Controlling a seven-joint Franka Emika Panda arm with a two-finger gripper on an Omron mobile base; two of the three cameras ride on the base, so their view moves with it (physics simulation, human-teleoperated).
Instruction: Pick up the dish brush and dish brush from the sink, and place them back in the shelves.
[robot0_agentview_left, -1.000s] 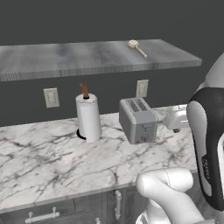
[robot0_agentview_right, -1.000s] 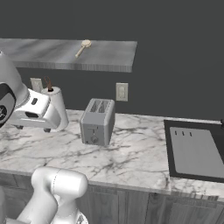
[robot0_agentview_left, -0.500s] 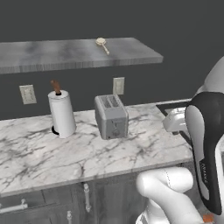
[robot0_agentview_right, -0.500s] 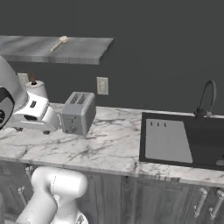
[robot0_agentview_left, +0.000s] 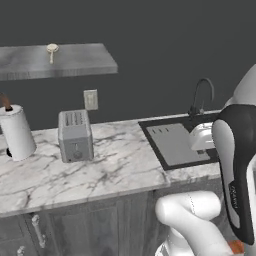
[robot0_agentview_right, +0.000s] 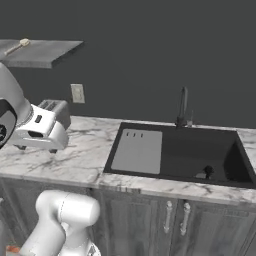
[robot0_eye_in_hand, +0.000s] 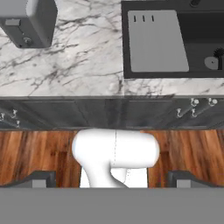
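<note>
The black sink (robot0_agentview_right: 235, 156) sits in the marble counter, with a pale grey ribbed board (robot0_agentview_right: 137, 150) in its left half. A small dark and grey thing (robot0_agentview_right: 206, 173) lies on the basin floor; it looks like a dish brush (robot0_eye_in_hand: 215, 59). Another dish brush (robot0_agentview_left: 51, 50), pale with a round head, lies on the grey shelves (robot0_agentview_left: 80, 61) high on the wall to the left. My gripper (robot0_eye_in_hand: 112, 180) is open and holds nothing. Its white hand (robot0_agentview_right: 41, 131) hangs above my own base, short of the counter.
A grey toaster (robot0_agentview_left: 75, 135) and a paper towel roll (robot0_agentview_left: 17, 134) stand on the counter (robot0_agentview_left: 110, 170) left of the sink. A dark arched faucet (robot0_agentview_right: 183, 105) rises behind the basin. Cabinet doors with handles (robot0_agentview_right: 176, 217) run below the counter, above a wooden floor (robot0_eye_in_hand: 35, 153).
The base has driven to the right, so both base views shifted: toaster and paper towel slid left and the whole sink came into view. The gripper stayed open.
</note>
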